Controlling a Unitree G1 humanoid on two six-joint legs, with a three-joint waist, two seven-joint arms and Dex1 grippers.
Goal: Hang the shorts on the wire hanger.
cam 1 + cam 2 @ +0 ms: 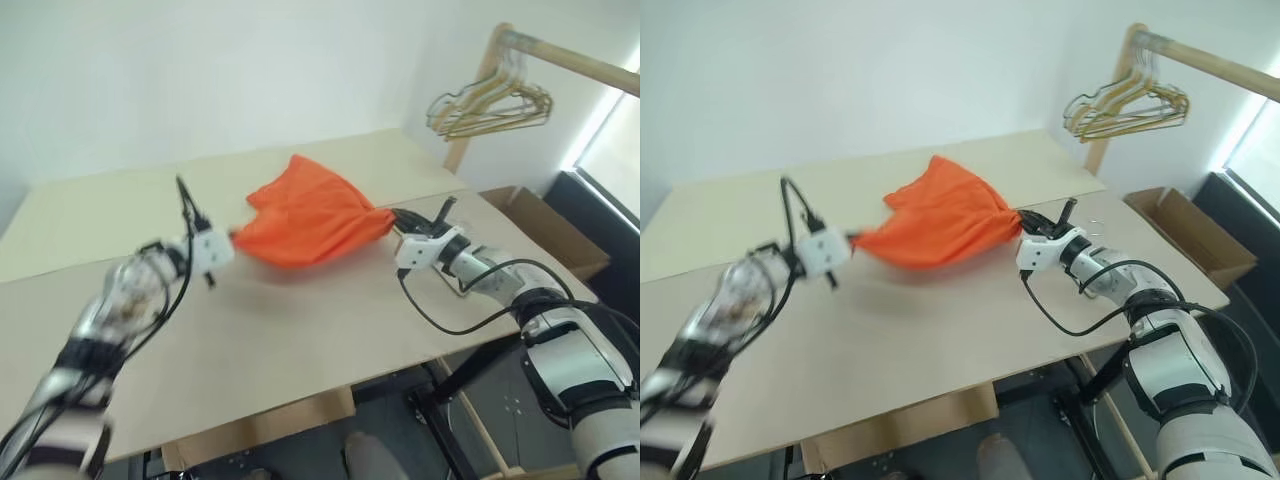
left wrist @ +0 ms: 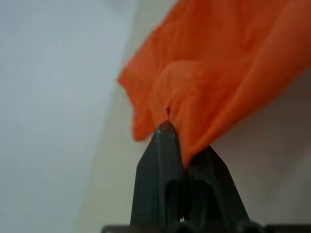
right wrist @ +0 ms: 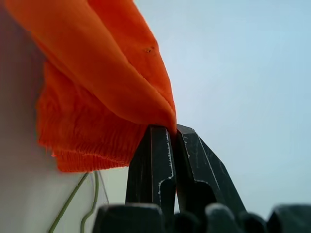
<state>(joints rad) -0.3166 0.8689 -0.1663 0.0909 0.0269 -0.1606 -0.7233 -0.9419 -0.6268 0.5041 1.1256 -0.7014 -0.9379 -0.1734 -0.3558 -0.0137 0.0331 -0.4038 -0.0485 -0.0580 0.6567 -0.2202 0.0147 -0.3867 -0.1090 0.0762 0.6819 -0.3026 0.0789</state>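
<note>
The bright orange shorts [image 1: 305, 222] hang stretched between my two grippers, just above the tan table [image 1: 300, 350]. My left gripper [image 1: 232, 240] is shut on the shorts' left end; in the left wrist view its fingertips [image 2: 167, 133] pinch bunched fabric. At the shorts' right end my right gripper [image 1: 392, 222] is shut on the gathered cloth, and the elastic waistband [image 3: 82, 141] hangs beside its fingers. A thin olive wire of the wire hanger [image 3: 69, 200] lies on the table below the waistband, and most of it is hidden.
A bunch of gold and dark hangers [image 1: 490, 105] hangs from a wooden rail [image 1: 570, 60] at the back right. An open cardboard box [image 1: 545, 230] sits on the floor past the table's right edge. A white wall stands behind the table.
</note>
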